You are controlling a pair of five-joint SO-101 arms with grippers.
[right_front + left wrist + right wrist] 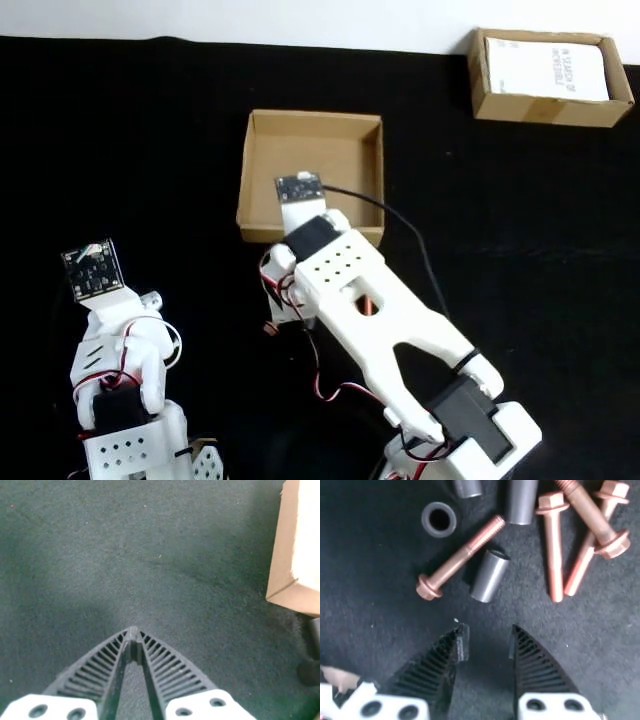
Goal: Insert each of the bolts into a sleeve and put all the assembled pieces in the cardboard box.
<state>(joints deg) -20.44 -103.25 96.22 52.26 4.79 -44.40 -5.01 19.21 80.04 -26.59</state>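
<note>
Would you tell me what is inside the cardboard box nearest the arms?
Only bare cardboard floor shows inside the cardboard box; the right arm covers its near edge, so anything there is hidden.

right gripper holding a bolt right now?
No: the right gripper is open and empty, with the nearest bolt and sleeve lying loose ahead of it.

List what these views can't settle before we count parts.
- Parts count: high view, the right arm covers them; right wrist view, the edge cuts two sleeves and a bolt.
- Cardboard box floor: high view, that arm's wrist camera hides the near part; left wrist view, cut off at the edge.
</note>
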